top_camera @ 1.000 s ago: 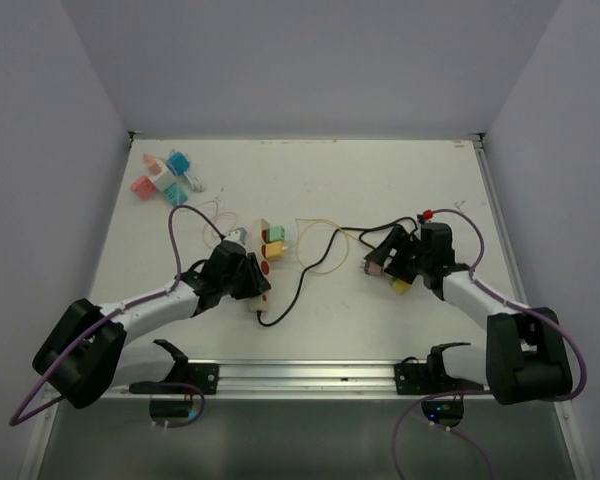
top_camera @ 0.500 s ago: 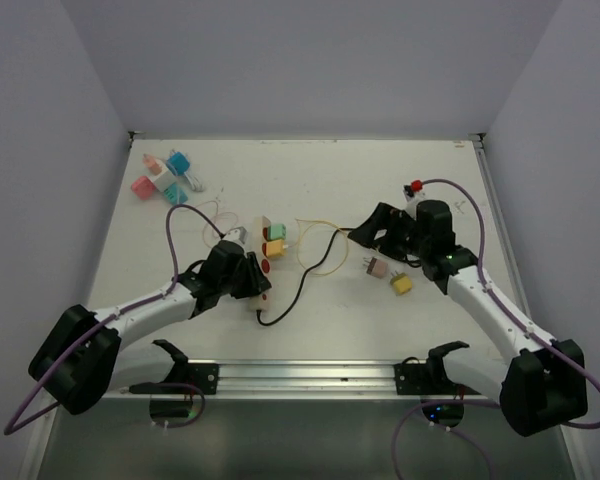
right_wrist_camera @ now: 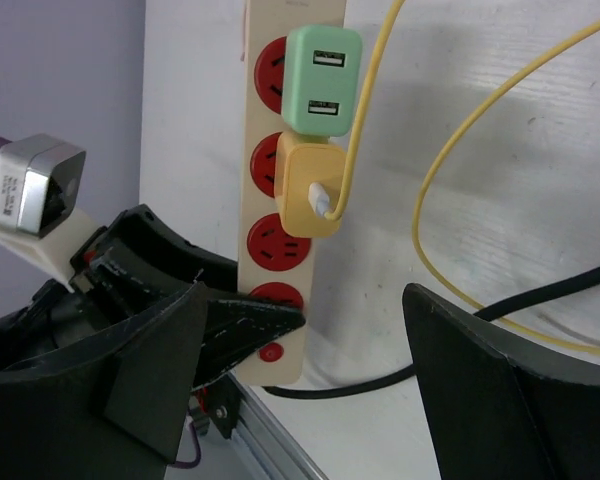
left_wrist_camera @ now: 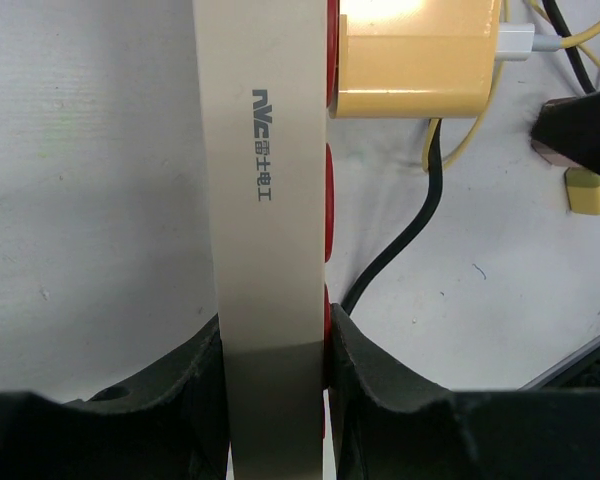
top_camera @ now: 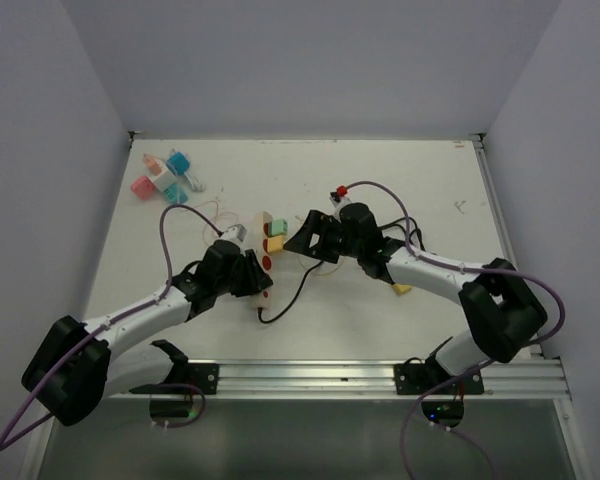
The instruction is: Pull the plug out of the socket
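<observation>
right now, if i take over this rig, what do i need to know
Left gripper: shut on the near end of the power strip, holding it.
Right gripper: open, holding nothing, hovering by the strip's plugs.
Green plug and yellow plug, with its yellow cable, are both seated in the strip.
Done: strip braced.
Left: close on a plug and pull it out.

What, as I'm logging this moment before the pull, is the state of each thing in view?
power strip: clamped at one end
yellow plug: plugged into the strip
green plug: plugged in beside it, both USB ports empty
left gripper: shut on the power strip
right gripper: open, holding nothing
</observation>
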